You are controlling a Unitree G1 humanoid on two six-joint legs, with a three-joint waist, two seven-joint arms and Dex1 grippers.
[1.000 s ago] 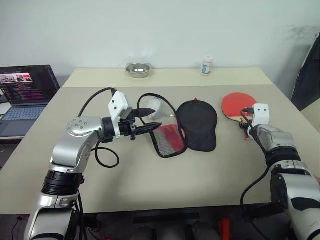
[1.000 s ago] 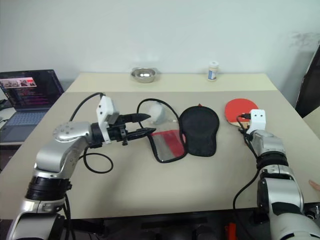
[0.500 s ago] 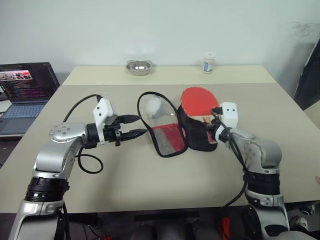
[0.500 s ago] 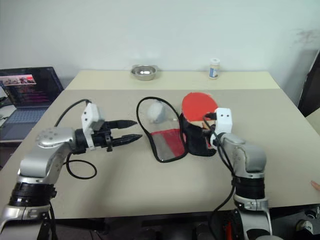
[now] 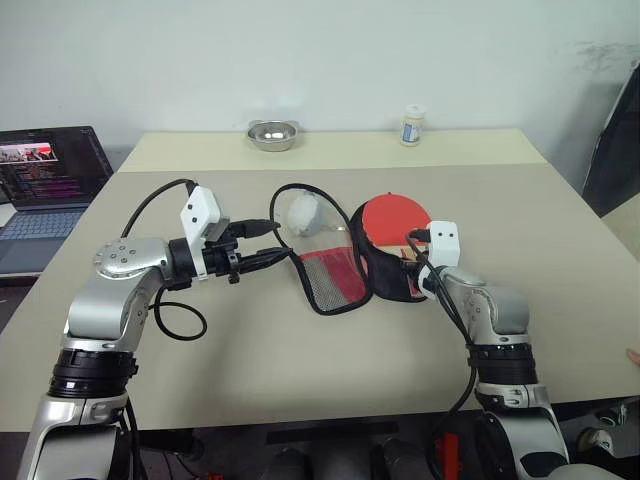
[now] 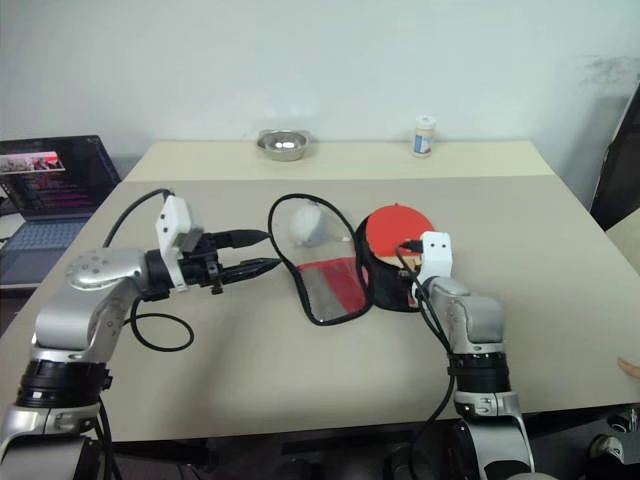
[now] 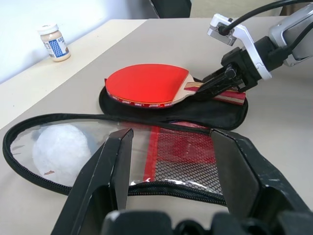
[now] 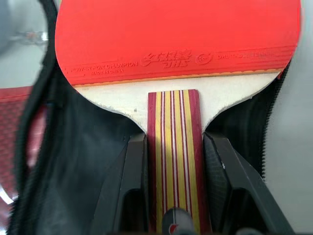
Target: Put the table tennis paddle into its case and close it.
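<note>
Right gripper [image 8: 173,196] clamped on the table tennis paddle [image 5: 392,216] handle, red face over the black half of the case [image 5: 385,270]. Left gripper [image 5: 275,242] parted, empty, just beside the opened flap's edge. Bare table [image 5: 560,240] beyond the case, well inside its edges.

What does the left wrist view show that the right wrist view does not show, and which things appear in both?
Left wrist view only: the open left end effector, a white bottle, the case's clear and mesh flap with a white wad.
Right wrist view only: the brand print on the paddle's rubber.
Both: the red paddle over the black case, its handle gripped by the right end effector.
</note>
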